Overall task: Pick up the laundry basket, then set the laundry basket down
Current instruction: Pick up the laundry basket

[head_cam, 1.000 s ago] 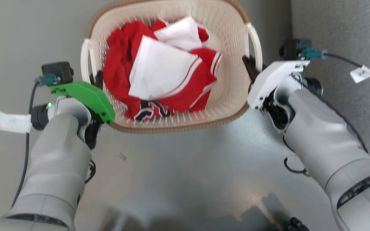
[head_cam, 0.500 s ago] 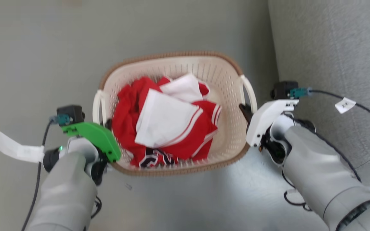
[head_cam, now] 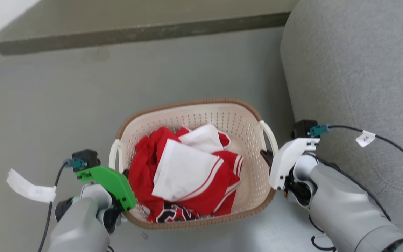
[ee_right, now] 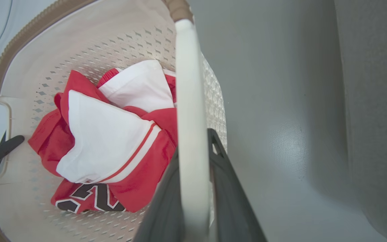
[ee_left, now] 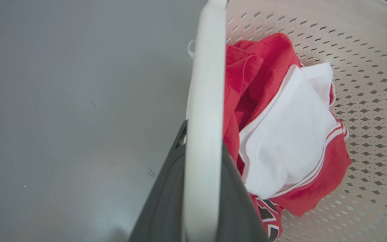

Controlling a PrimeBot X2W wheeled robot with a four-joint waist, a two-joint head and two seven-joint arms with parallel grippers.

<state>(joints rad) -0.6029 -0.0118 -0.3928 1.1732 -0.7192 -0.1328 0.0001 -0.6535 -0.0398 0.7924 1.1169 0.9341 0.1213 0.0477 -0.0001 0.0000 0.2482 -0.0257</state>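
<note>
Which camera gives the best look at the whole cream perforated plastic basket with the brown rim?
The head view: the cream perforated laundry basket shows nearly whole, brown rim included. Each wrist view is close up, showing one white handle, some inner wall and the red-and-white clothes.

— How's the light?
— Bright, soft and even. The grey floor carries a pale sheen by the head view's bottom edge, and a milky patch of glare in the right wrist view.
— Shadows?
— Faint ones only: a dim band on the floor beside the sofa.
— Sharpness?
— The head view is slightly soft. In the 2 wrist views the white handle sits near the lens and blurs. The laundry basket wall behind is crisp, its rim bowed by the wide lens. The white cloth is nearly washed out.
</note>
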